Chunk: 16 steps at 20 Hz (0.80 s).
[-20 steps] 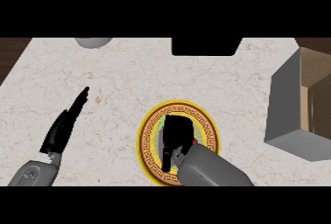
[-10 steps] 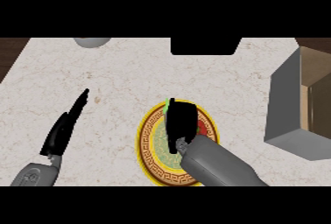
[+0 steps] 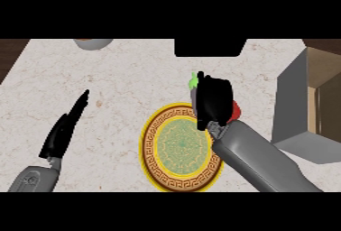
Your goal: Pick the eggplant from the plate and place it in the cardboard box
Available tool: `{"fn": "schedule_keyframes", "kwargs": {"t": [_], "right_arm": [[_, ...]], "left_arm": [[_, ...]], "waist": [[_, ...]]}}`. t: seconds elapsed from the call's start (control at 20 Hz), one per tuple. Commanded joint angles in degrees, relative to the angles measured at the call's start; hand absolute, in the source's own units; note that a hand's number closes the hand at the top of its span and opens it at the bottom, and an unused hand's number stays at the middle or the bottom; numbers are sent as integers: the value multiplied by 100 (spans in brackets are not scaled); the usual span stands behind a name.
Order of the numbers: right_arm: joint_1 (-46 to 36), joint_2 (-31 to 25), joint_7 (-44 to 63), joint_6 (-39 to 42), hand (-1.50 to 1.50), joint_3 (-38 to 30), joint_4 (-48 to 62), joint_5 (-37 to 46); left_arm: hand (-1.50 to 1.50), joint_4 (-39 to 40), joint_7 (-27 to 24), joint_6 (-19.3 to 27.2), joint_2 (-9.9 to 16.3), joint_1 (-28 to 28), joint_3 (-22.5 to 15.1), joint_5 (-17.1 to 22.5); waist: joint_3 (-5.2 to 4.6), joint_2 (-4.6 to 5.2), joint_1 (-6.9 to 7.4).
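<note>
Two grey forearms come in from the near edge of the marble counter, which fills most of the head view. At the counter's right edge stands the cardboard box, grey outside and brown within, its opening turned upward. Near the middle of the near edge lies the round plate — gold-rimmed, with a green patterned centre — and its face is bare. The right hand hovers over the plate's far right rim, fingers curled round the eggplant, of which a green stem end shows at the hand's left side and a patch of red at its right; it is off the plate, well short of the box. The left hand rests near the counter's left side, fingers straight and together.
</note>
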Motion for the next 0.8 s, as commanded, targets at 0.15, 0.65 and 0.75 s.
{"fn": "schedule_keyframes", "kwargs": {"t": [0.15, 0.65, 0.75], "right_arm": [[-181, -802, 859, 884, 150, -539, -1539, 563], [229, -1125, 1593, 1817, 150, -1607, -3121, 884], [435, -1337, 1329, 1583, 150, -1971, -2898, 982]], "left_arm": [[0, -141, 11, 85, -140, 299, -36, -87], [0, 173, 65, 36, -174, -97, 96, -164], [0, 145, 128, -33, -107, -204, 170, -138]], "waist": [[-1, -44, -69], [-6, -28, -171], [-2, -2, -108]]}}
